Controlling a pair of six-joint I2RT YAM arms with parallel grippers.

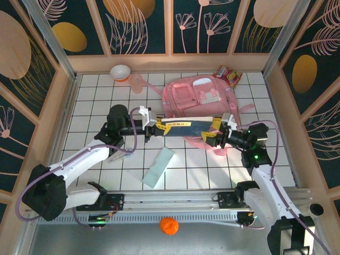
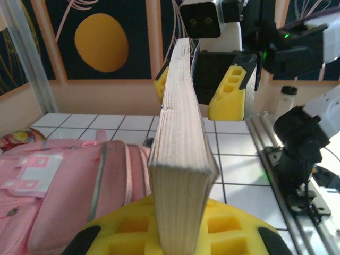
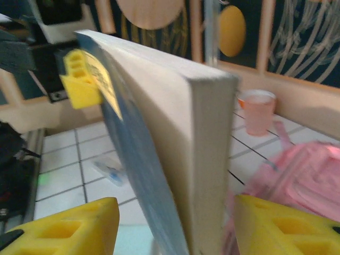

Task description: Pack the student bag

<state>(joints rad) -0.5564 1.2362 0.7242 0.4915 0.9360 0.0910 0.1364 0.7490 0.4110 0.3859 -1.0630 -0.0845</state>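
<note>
The book (image 1: 188, 126) hangs level between the two arms, over the near edge of the pink bag (image 1: 196, 93). The bag lies flat toward the back of the counter (image 1: 95, 95), pockets up. The left hand (image 1: 160, 127) is clamped on one end of the book. The right hand (image 1: 212, 129) has its fingers apart on either side of the other end, not pinching it. That looks like the danger to me. One hand carries a long book by its tip, so it could sag, twist or slip out and drop. I also can't spot an open pocket, so a push might only shove the bag.
</note>
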